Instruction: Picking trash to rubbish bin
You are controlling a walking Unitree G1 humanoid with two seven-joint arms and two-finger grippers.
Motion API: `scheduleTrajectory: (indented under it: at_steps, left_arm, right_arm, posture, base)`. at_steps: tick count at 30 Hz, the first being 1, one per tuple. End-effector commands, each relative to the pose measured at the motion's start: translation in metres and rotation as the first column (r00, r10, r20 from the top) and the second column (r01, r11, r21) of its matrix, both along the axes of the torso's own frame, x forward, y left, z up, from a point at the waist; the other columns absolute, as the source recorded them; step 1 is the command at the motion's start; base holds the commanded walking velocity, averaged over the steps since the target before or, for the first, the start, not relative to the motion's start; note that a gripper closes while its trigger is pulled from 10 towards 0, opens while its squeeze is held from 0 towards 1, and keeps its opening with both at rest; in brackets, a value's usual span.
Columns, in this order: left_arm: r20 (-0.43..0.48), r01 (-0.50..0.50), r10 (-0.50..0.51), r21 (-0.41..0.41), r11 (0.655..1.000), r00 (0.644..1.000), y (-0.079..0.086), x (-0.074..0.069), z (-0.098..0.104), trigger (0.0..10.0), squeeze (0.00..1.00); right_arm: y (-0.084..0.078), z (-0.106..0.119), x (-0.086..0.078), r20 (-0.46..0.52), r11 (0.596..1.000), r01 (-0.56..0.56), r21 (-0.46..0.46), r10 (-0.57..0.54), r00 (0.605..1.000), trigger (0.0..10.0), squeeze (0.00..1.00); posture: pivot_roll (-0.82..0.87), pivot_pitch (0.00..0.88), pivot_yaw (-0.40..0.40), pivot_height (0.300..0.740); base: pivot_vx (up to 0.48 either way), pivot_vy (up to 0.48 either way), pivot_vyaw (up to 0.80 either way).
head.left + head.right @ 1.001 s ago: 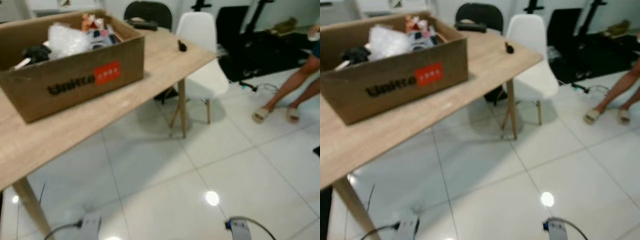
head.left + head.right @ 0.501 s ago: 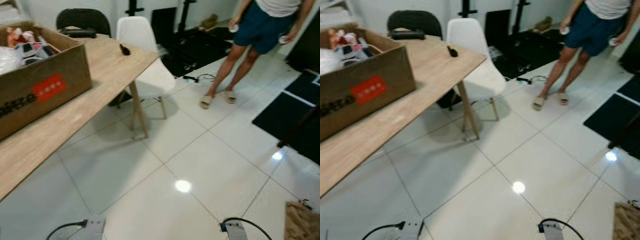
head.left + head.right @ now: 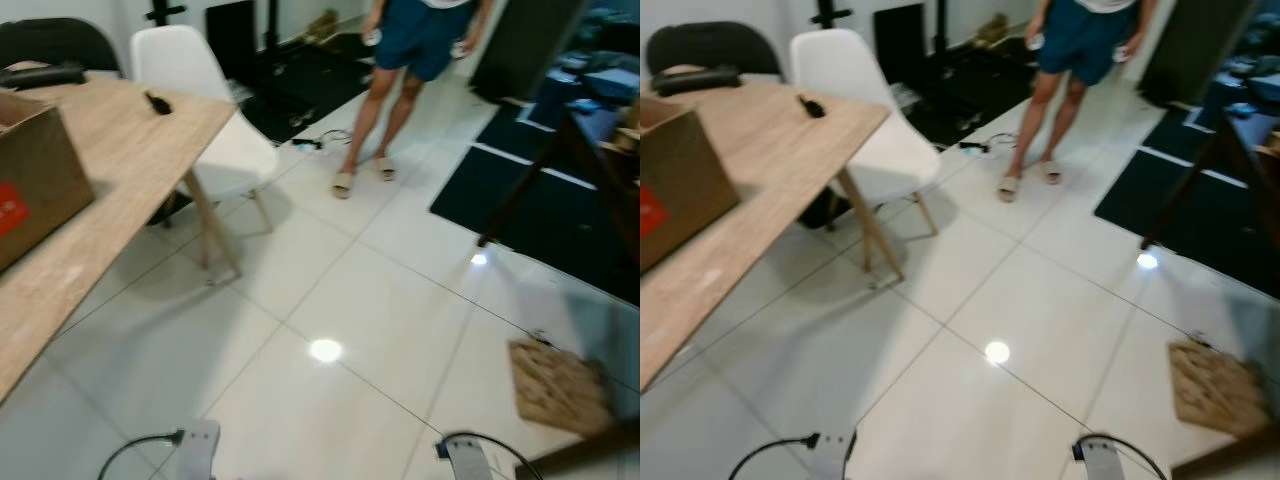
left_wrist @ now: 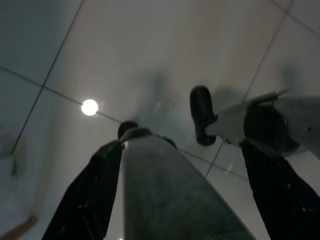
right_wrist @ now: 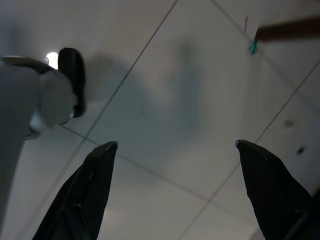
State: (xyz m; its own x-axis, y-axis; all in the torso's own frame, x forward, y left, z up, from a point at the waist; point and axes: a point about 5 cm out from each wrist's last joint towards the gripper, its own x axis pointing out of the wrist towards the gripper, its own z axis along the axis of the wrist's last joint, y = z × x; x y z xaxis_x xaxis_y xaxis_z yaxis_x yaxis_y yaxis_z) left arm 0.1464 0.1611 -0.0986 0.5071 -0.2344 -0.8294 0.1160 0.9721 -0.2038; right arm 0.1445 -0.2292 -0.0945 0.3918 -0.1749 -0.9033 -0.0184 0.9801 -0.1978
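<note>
Trash, likely the crumpled brown paper piece, lies on the white tile floor to the robot's right, near a dark wooden leg. Vs 1 s ago the whole view has swung right: cardboard box now at the left edge of the wooden table, person in blue shorts by the white chair now in view. So the robot's prob. turning to search; no bin seen yet. Both arms hang low; left gripper and right gripper fingers spread wide, empty, pointing at bare floor.
</note>
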Motion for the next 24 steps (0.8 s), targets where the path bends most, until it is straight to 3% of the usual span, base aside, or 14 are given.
scheduleTrajectory:
  at_steps: [1,22,24]
  left_arm:
    - [-0.065,0.005,-0.006,-0.006,1.0,0.998,-0.003,-0.017,-0.007,10.0,0.0]
    - [-0.045,0.037,-0.038,-0.024,0.999,0.998,-0.006,-0.011,-0.004,10.0,0.0]
    - [-0.044,0.042,-0.043,-0.026,0.999,0.998,-0.006,-0.011,-0.004,10.0,0.0]
  right_arm:
    - [-0.003,-0.004,-0.012,-0.042,1.0,0.008,-0.008,-0.008,0.999,10.0,0.0]
    - [-0.016,-0.005,-0.026,-0.064,1.0,0.003,-0.026,-0.005,0.998,10.0,0.0]
    - [-0.018,-0.004,-0.025,-0.05,1.0,0.003,-0.026,-0.004,0.999,10.0,0.0]
  posture:
    - [0.09,0.093,-0.053,0.74]
    - [0.07,0.096,-0.043,0.74]
    - [0.07,0.099,-0.043,0.74]
  base:
    - [0.0,0.0,-0.8]
    - [0.0,0.0,-0.8]
    - [0.0,0.0,0.0]
